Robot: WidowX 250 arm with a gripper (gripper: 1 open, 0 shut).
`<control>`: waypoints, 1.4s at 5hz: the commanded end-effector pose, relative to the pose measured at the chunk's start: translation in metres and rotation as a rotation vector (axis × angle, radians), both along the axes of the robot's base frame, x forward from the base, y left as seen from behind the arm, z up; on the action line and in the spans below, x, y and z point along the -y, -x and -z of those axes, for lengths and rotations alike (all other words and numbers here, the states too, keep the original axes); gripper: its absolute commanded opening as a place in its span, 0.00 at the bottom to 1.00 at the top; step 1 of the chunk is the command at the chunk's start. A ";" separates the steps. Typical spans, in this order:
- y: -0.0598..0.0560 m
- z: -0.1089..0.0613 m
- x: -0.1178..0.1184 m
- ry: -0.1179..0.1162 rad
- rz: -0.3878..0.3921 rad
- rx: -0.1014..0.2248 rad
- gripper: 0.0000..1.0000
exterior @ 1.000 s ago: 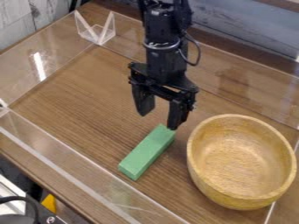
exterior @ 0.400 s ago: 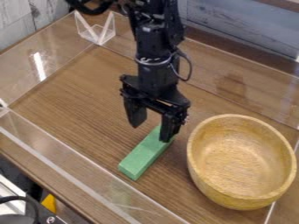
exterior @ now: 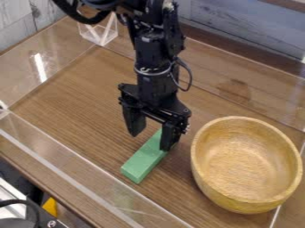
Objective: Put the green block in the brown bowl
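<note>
1. The green block [exterior: 144, 161] lies flat on the wooden table [exterior: 84, 107], its long axis running from near-left up toward far-right. It looks like a rigid, light bar with plain matte faces, so I judge it will not bend or crush and should not slip much between the pads. Its far end sits under the gripper.

2. The gripper [exterior: 155, 135] hangs just above that far end, pointing straight down, jaws spread wide and holding nothing. One finger stands on each side of the bar (whether either pad touches it cannot be told from this view).

3. The best hold, I judge, is across the narrow width, squeezing the two long side faces. Gripping this close to the end may let the free end droop or swing, so a hold nearer the middle would carry it more level.

4. The brown bowl [exterior: 247, 164] sits to the right, well clear of the block and empty. The bar is a bit shorter than the bowl is wide, so it should drop in.
</note>
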State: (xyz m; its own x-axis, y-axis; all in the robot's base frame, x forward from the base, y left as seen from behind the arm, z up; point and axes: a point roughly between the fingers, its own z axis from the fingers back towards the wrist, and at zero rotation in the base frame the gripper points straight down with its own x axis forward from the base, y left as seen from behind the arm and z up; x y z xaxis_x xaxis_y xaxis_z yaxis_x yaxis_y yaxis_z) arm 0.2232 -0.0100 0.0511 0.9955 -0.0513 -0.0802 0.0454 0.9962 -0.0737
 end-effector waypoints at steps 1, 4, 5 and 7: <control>-0.002 -0.005 0.001 -0.011 -0.005 0.044 1.00; 0.005 0.009 0.005 -0.039 -0.032 0.034 1.00; 0.007 0.014 0.008 -0.049 -0.038 0.032 1.00; 0.011 0.020 0.014 -0.060 -0.050 0.028 0.00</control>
State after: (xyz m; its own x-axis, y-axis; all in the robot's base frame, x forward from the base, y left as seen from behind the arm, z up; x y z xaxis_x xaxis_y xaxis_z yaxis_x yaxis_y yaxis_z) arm 0.2090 -0.0220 0.0273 0.9973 0.0136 -0.0721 -0.0147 0.9998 -0.0136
